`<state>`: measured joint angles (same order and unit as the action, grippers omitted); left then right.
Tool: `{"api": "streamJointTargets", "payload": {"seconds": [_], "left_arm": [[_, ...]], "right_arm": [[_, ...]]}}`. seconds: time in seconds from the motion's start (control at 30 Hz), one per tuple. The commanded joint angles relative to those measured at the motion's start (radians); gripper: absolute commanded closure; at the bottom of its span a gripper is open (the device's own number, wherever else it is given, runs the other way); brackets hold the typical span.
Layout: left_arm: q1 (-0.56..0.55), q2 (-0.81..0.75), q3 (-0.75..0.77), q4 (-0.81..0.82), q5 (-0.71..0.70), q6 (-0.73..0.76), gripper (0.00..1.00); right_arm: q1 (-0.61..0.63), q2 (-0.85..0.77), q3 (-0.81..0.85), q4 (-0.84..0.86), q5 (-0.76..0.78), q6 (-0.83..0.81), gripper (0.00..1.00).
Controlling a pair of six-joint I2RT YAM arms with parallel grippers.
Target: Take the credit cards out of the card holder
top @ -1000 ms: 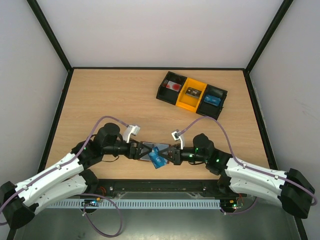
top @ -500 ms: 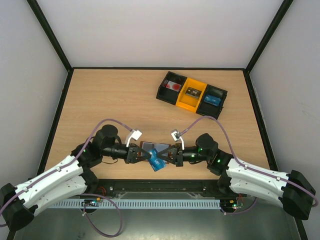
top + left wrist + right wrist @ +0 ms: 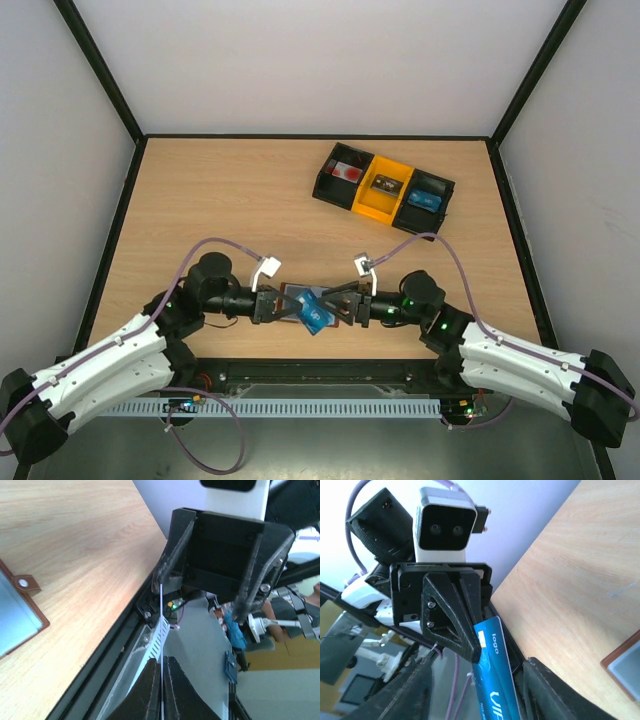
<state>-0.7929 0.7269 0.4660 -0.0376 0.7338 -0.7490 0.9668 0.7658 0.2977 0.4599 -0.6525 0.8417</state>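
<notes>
The brown card holder [image 3: 296,292] lies open on the table near its front edge, partly hidden under both grippers. Its corner and snap tab show in the left wrist view [image 3: 20,605], and only a corner in the right wrist view [image 3: 626,664]. A blue credit card [image 3: 317,317] hangs tilted in the air over the card holder. My left gripper [image 3: 287,307] is shut on it. The left wrist view shows the credit card [image 3: 161,630] edge-on between the closed fingers [image 3: 150,690]. My right gripper [image 3: 340,305] faces the left one. Its jaws stand open on either side of the blue card [image 3: 496,680] and do not touch it.
A black-and-yellow tray of bins [image 3: 383,187] with small items stands at the back right of the table. The black frame rail [image 3: 100,655] and a white cable duct run just below the front edge.
My left gripper has closed on the blue card. My right gripper, shut on the card before, has opened and risen a little.
</notes>
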Motion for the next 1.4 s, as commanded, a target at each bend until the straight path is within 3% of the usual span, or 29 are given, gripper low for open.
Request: {"api": "streamJointTargets", "payload": {"seconds": [0.0, 0.13, 0.37, 0.5, 0.73, 1.1, 1.37], "left_arm": [[0.015, -0.033, -0.013, 0.056, -0.096, -0.055, 0.97], [0.02, -0.048, -0.012, 0.073, -0.212, -0.101, 0.97], [0.021, -0.076, -0.077, 0.298, -0.371, -0.254, 0.97], [0.02, -0.076, -0.093, 0.366, -0.481, -0.296, 0.97], [0.021, -0.051, -0.143, 0.543, -0.533, -0.388, 0.97], [0.021, -0.002, -0.142, 0.606, -0.538, -0.435, 0.97], [0.02, 0.0, -0.164, 0.632, -0.55, -0.465, 0.97]], "right_arm": [[0.002, -0.046, -0.042, 0.069, 0.147, 0.062, 0.45], [0.002, -0.047, -0.042, 0.055, 0.244, 0.096, 0.26], [0.002, 0.009, -0.082, 0.204, 0.343, 0.254, 0.24], [0.003, 0.059, -0.095, 0.307, 0.343, 0.312, 0.29], [0.002, 0.113, -0.096, 0.442, 0.349, 0.37, 0.39], [0.003, 0.21, -0.039, 0.512, 0.395, 0.398, 0.48], [0.004, 0.282, -0.025, 0.588, 0.391, 0.433, 0.67]]}}
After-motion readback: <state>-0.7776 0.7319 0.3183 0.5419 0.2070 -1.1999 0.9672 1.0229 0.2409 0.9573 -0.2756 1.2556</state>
